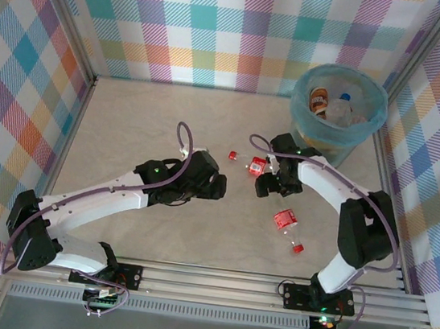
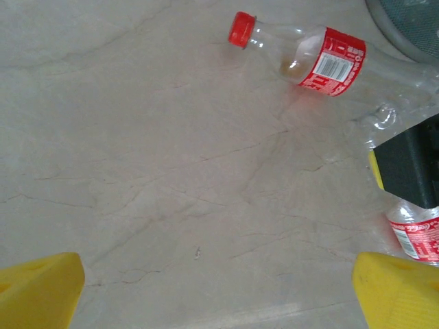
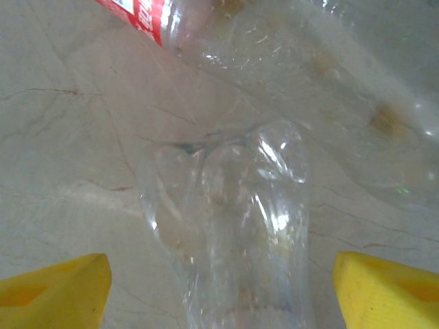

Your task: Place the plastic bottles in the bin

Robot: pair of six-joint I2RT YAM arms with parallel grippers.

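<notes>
A: Where is the bin (image 1: 339,107)?
B: Upper right of the overhead view, with bottles (image 1: 319,100) inside.
A: And the grippers?
B: The right gripper (image 3: 219,281) stands wide around a clear bottle (image 3: 233,219) on the table (image 3: 68,171), neither finger touching it. The left gripper (image 2: 219,288) gapes wide over bare table, with a red-capped bottle (image 2: 309,55) at the upper right.

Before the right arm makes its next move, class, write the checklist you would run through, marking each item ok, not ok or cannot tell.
1. Right gripper open: ok.
2. Clear bottle lies between its fingers, gaps either side: ok.
3. Left gripper open, holding nothing: ok.
4. Red-labelled bottle out of the right gripper's closing path: cannot tell, it lies close by.
5. Bin upright, mouth unobstructed: ok.
6. All bottles binned: not ok; another labelled bottle lies on the table.
</notes>
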